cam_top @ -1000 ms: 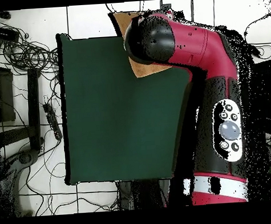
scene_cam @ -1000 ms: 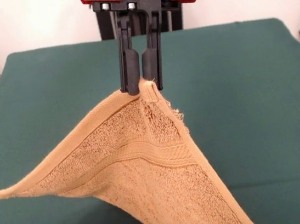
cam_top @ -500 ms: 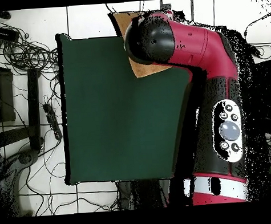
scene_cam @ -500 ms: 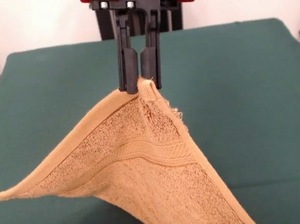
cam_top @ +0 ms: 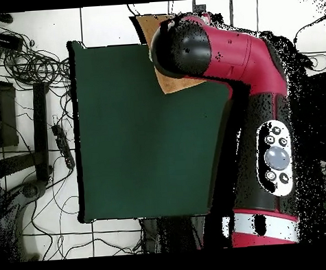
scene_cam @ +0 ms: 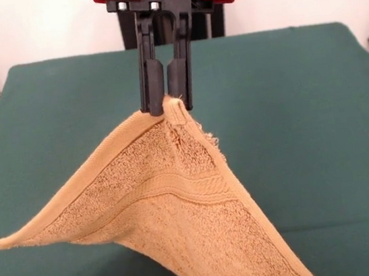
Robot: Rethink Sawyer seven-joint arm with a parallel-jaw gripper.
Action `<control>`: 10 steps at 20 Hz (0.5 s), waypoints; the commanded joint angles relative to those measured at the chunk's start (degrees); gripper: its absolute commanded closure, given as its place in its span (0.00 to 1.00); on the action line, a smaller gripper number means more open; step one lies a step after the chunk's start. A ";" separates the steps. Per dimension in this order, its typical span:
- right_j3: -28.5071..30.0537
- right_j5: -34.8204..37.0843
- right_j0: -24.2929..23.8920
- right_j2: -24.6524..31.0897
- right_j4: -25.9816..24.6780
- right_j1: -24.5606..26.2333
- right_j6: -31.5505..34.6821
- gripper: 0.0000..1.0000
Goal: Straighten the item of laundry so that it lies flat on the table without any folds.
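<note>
The item of laundry point(scene_cam: 173, 204), an orange-tan terry towel with a woven band, hangs as a tent from one pinched corner. My gripper point(scene_cam: 168, 105) is shut on that corner, above the near edge of the dark green table point(scene_cam: 303, 109). The towel's left tip rests near the table's left edge, and its lower part runs off the bottom of the front view. From overhead, only slivers of the towel point(cam_top: 173, 83) show beside the red arm, which hides the gripper.
Overhead, the red arm point(cam_top: 259, 86) covers the table's right side. Cables point(cam_top: 31, 66) and a black frame lie on the floor left of the table. The arm's black pedestal point(scene_cam: 128, 31) stands behind the table's far edge.
The gripper has drifted slightly left with the towel corner still pinched; the towel's peak follows it. The towel's low parts stay where they were.
</note>
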 commanded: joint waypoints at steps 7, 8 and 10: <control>4.77 -3.28 0.41 2.04 -2.44 3.36 7.92 1.00; 5.38 -4.34 0.89 1.60 -2.92 3.27 8.40 1.00; 6.68 -6.18 1.82 0.53 -3.79 3.06 9.79 1.00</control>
